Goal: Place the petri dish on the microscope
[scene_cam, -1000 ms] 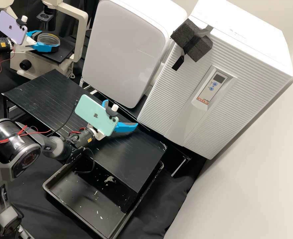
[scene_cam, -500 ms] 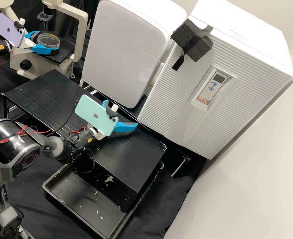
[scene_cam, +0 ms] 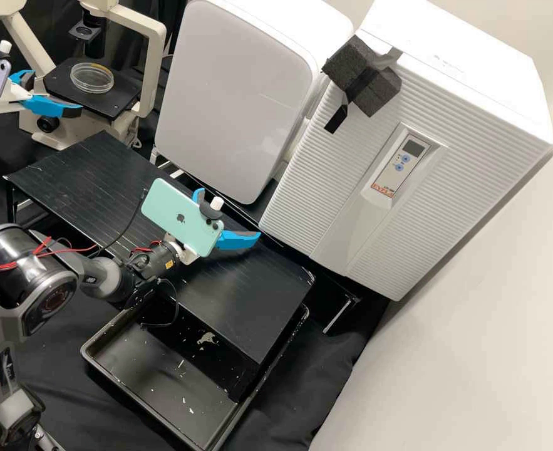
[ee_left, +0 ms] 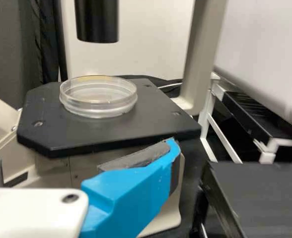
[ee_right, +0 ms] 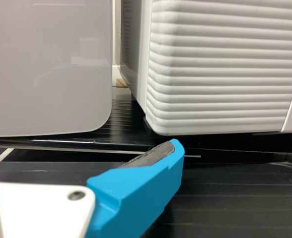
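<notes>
Petri dish (scene_cam: 92, 78) sits flat on the black stage (scene_cam: 124, 96) of the microscope (scene_cam: 31, 121) at the far left, inside the edges all round; placement appears complete. Left gripper (scene_cam: 56, 95) is wide open, nothing between its fingers, and stands just left of the dish and nearer, apart from it. Principal hazard: one blue finger lies close to the stage's near edge — contact cannot be confirmed or ruled out — so a swing to the right or a lift without first drawing clear could catch that edge and jolt the stage. Clear, smooth-walled ware on a flat plate would probably slide rather than tip. Second hazard: any return to correct the position could knock the rim, should the fingers come in off-centre, or bring the arm against the dark tube (ee_left: 97, 22) overhead. Alignment of dish and tube cannot be certified from these angles; a poor centring would be the likeliest cause of such a return. Right gripper (scene_cam: 229, 215) is also spread wide and empty, above the black table (scene_cam: 251, 300), well apart from the dish; risk from that side judged slight — provided it is left alone.
</notes>
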Action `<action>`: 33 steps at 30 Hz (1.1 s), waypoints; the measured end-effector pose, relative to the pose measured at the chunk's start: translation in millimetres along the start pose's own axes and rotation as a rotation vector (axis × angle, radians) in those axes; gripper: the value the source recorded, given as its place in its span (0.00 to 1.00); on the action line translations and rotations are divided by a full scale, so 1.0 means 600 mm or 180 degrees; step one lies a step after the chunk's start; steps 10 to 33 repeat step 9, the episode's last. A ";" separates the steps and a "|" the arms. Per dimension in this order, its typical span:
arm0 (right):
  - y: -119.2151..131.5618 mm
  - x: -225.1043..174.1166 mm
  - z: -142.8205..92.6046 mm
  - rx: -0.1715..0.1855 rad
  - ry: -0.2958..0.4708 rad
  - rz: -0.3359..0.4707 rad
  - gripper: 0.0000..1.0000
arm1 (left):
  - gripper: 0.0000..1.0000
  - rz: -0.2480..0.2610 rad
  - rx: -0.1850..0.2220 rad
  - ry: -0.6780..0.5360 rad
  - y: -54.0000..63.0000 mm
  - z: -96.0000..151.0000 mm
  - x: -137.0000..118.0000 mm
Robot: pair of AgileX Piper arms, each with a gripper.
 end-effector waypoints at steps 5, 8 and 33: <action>0.000 0.000 0.000 0.0000 0.0000 0.0000 1.00 | 1.00 0.0321 0.0087 0.0046 -0.010 0.031 -0.049; 0.000 0.000 0.000 0.0000 0.0000 0.0000 1.00 | 1.00 0.0466 0.0153 -0.0105 -0.020 0.044 -0.069; 0.000 0.000 0.000 0.0000 0.0000 0.0000 1.00 | 1.00 0.0489 0.0138 -0.0139 -0.023 0.047 -0.073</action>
